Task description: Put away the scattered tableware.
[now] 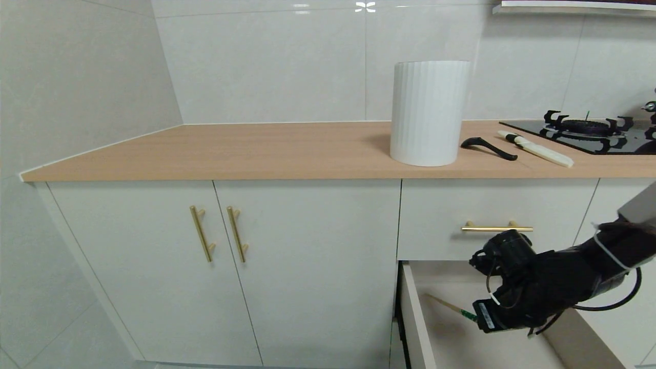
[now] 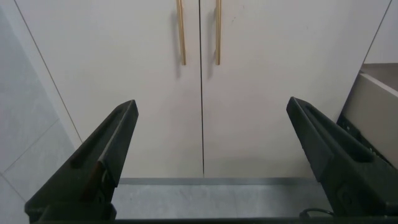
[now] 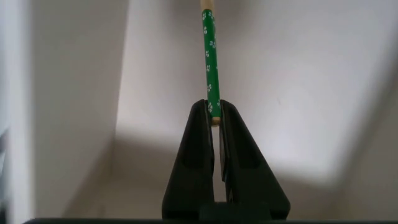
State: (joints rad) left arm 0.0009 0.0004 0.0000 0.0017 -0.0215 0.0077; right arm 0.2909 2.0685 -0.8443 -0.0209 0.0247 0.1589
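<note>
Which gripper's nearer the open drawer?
Right. The right gripper is over the drawer, shut on a chopstick above its floor. The left gripper, open, faces the cabinet doors beside the drawer.

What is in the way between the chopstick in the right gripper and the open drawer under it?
Nothing visible. The right gripper is shut on the chopstick and holds it over the open drawer. No object shows between the chopstick and the part of the drawer's floor that can be seen.
</note>
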